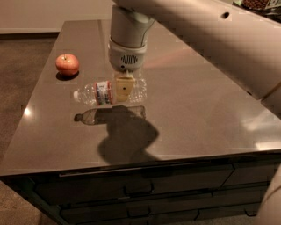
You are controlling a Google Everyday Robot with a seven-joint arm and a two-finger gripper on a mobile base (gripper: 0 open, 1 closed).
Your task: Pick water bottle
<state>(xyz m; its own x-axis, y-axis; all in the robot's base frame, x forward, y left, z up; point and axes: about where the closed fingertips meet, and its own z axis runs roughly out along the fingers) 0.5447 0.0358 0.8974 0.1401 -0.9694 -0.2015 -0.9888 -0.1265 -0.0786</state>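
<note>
The water bottle is a clear ribbed plastic bottle with a white cap pointing left and a red-and-blue label band. It lies horizontally and hangs a little above the dark countertop, with its shadow showing apart below it. My gripper comes straight down from the white arm and is shut on the bottle's middle. A tan finger crosses the front of the bottle; the other finger is hidden behind it.
A red apple sits on the counter's left side, behind and to the left of the bottle. Dark drawers run along the counter's front. A bowl-like object shows at the top right corner.
</note>
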